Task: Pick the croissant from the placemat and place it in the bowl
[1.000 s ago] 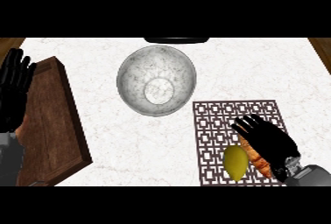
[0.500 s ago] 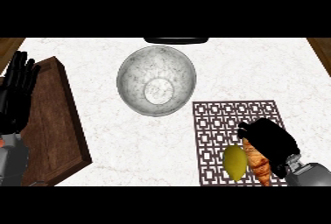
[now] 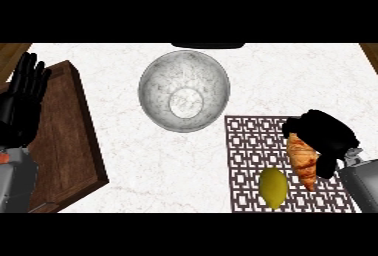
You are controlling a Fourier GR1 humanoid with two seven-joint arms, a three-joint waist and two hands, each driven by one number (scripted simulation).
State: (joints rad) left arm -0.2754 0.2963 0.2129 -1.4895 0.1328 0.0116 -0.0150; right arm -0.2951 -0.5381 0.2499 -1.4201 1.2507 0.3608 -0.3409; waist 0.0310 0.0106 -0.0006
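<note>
The white marbled counter [image 3: 148, 165] carries everything here, and the bowl [image 3: 184, 90] serves as the fixed mark for the rest. To the bowl's left lies a dark wooden board [image 3: 63, 135], and over its outer edge the left hand [image 3: 22, 100] stands with fingers straight and upright, holding nothing; it looks parked there to keep out of the way. Below and to the right of the bowl lies the brown lattice placemat [image 3: 251, 160], its near corner just beside the bowl's rim. The bowl itself is grey, round and has nothing in it, so the drop-off is not yet done. Over the placemat's right side, the right hand [image 3: 321, 135] is curled round the upper end of the croissant [image 3: 303, 162], which hangs down from the fingers, likely gripped at one end so the rest clears the mat. Whether it is fully off the placemat I cannot tell. A yellow lemon [image 3: 273, 187] rests on the placemat just left of the croissant's lower tip, farthest from the bowl and untouched.
</note>
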